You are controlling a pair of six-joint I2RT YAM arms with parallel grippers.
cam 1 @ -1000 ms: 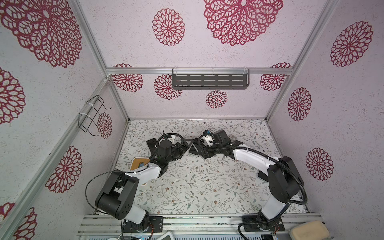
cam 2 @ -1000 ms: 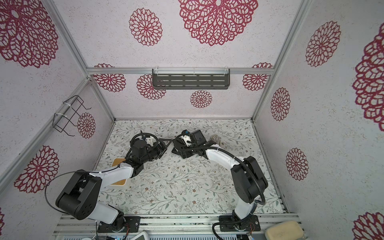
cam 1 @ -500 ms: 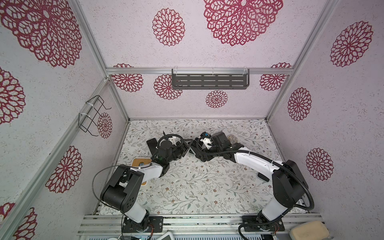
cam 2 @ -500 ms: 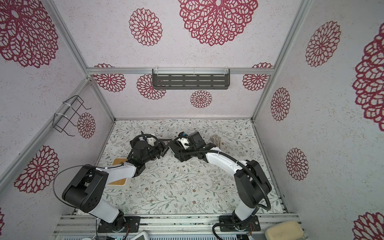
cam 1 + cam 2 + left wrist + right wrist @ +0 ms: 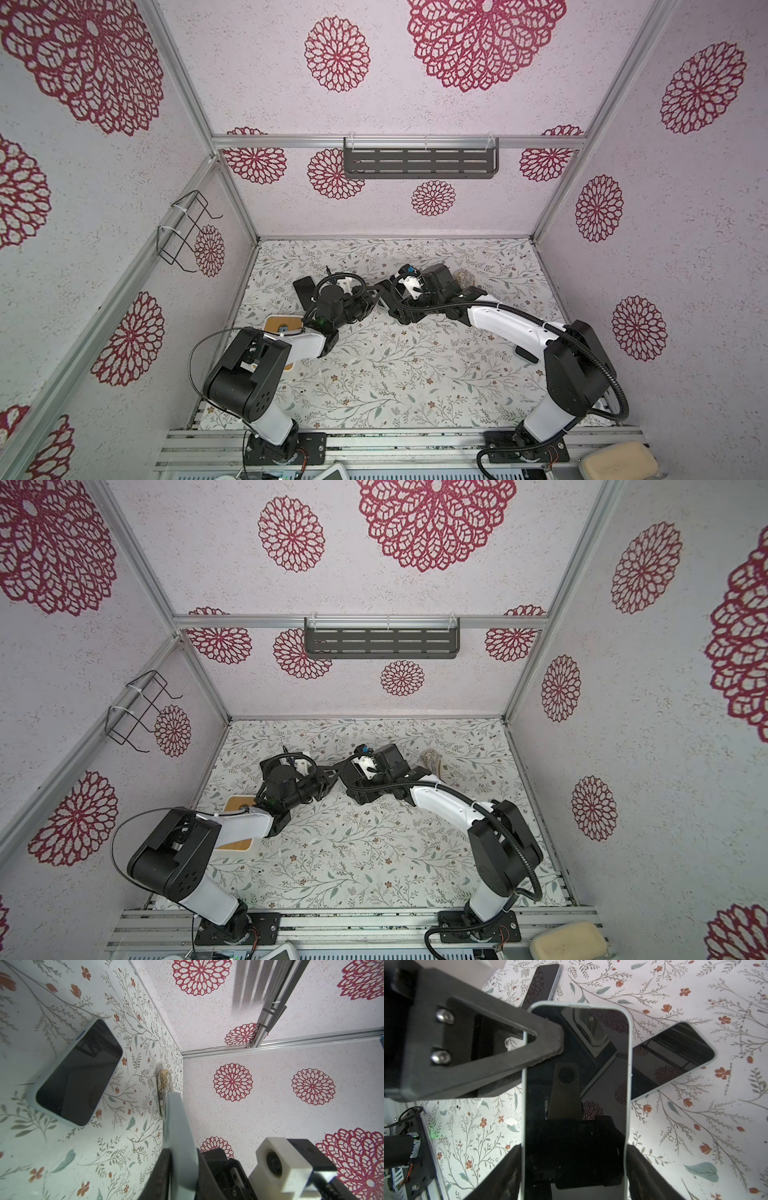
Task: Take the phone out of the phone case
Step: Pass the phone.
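Newly pinched by the left tool [image 5: 182,1167], spread wide a second ago: one corner of the pale-blue phone case [image 5: 176,1126]. Gripped across its width by the right tool [image 5: 574,1167], fingers set wide apart: the phone [image 5: 602,1064], not yet out of the case, aloft between both tools. Ready, apparently, for peeling. Beneath the right tool, on the worktop [image 5: 695,1126]: another phone [image 5: 670,1059].

Robot lab booth: aluminium frame [image 5: 291,141], wallpapered panel walls [image 5: 478,208].
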